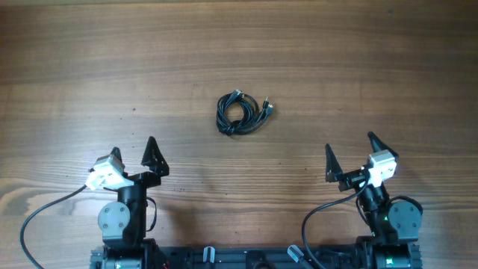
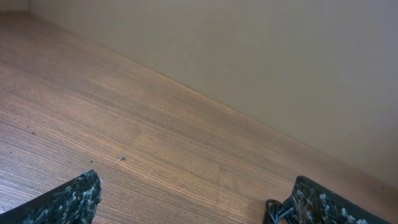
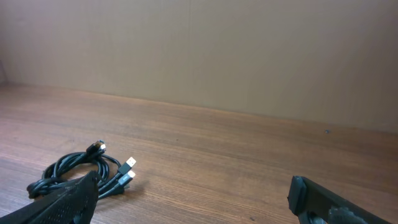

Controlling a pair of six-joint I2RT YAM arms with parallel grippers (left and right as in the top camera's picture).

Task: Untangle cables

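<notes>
The cables (image 1: 240, 113) lie coiled in one small black bundle at the middle of the wooden table, with metal-tipped plugs sticking out on its right side. My left gripper (image 1: 133, 149) stands open near the front left, well short of the bundle. My right gripper (image 1: 349, 146) stands open at the front right, also apart from it. In the right wrist view the cables (image 3: 74, 169) sit at the lower left, partly behind the left finger of the open gripper (image 3: 194, 183). In the left wrist view a bit of the cables (image 2: 277, 211) peeks out beside the right finger of the open gripper (image 2: 196, 183).
The wooden table (image 1: 373, 60) stretches all round the bundle. A pale wall (image 3: 249, 50) rises behind the far edge. Thin black wires (image 1: 45, 213) trail from both grippers to the front edge.
</notes>
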